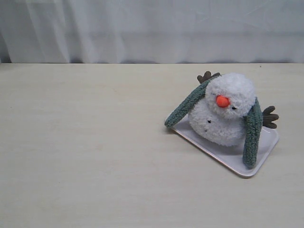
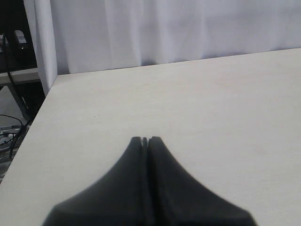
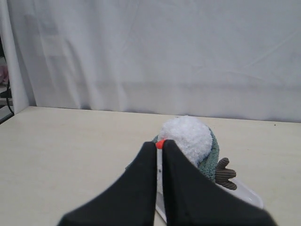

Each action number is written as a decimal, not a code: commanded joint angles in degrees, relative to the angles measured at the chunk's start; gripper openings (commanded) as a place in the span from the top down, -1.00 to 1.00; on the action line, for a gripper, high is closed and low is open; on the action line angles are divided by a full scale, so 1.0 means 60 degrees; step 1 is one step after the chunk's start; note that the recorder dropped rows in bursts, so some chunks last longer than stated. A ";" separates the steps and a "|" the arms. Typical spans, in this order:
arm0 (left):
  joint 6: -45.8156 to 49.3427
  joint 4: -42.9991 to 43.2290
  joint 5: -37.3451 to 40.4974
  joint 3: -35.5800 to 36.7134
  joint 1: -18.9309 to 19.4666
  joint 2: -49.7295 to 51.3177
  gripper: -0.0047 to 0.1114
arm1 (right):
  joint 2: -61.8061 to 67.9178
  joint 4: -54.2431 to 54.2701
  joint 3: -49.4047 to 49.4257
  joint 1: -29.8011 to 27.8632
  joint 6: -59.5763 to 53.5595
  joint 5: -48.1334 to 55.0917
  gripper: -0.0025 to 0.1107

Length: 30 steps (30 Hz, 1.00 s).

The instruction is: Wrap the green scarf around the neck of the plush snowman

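The pale tray (image 1: pixel 227 159) lies on the light wooden table (image 1: pixel 95 142), at about four o'clock from the table's middle in the exterior view, with one corner pointing toward the camera; it holds the plush snowman (image 1: pixel 223 114), which sits on it leaning, its head at about one o'clock of its body and its orange nose (image 1: pixel 222 100) facing forward; the green scarf (image 1: pixel 253 133) is draped behind the snowman's neck; one end runs down toward eight o'clock and reaches the tray's edge, the other hangs toward six o'clock and rests on the tray; the two ends lie well apart and do not cross in front; brown twig arms (image 1: pixel 269 117) stick out at eleven and three o'clock of the toy; a white curtain (image 1: pixel 142 28) closes off the table's far edge.

The left pincer (image 2: pixel 145 140) is clenched, jaws pressed together on nothing, above bare table; the right pincer (image 3: pixel 159 143) is likewise clenched with nothing between its jaws; its wrist view shows the snowman (image 3: pixel 187 136), the scarf (image 3: pixel 209 157) and the tray (image 3: pixel 242 192) beyond the tips, apart from them.
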 commanded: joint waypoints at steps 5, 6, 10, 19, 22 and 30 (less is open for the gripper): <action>0.0021 -0.0026 -0.0066 0.0032 -0.0028 -0.0022 0.92 | -0.0059 -0.0110 0.0868 -0.0021 -0.0255 -0.1385 0.88; 0.0021 -0.0026 -0.0066 0.0032 -0.0028 -0.0022 0.92 | -0.0059 -0.0093 0.0977 -0.0021 -0.0179 -0.1837 0.88; 0.0021 -0.0026 -0.0066 0.0032 -0.0028 -0.0022 0.92 | -0.0059 -0.0438 0.1732 -0.0021 0.0595 -0.3793 0.88; 0.0021 -0.0026 -0.0066 0.0032 -0.0028 -0.0022 0.92 | -0.0059 -0.3351 0.3239 -0.0065 0.3941 -0.6065 0.88; 0.0021 -0.0026 -0.0066 0.0032 -0.0028 -0.0022 0.92 | -0.0059 -0.3739 0.3819 -0.0065 0.3941 -0.6768 0.88; 0.0021 -0.0026 -0.0066 0.0032 -0.0028 -0.0022 0.92 | -0.0059 -0.4331 0.4743 -0.0065 0.3941 -0.7870 0.88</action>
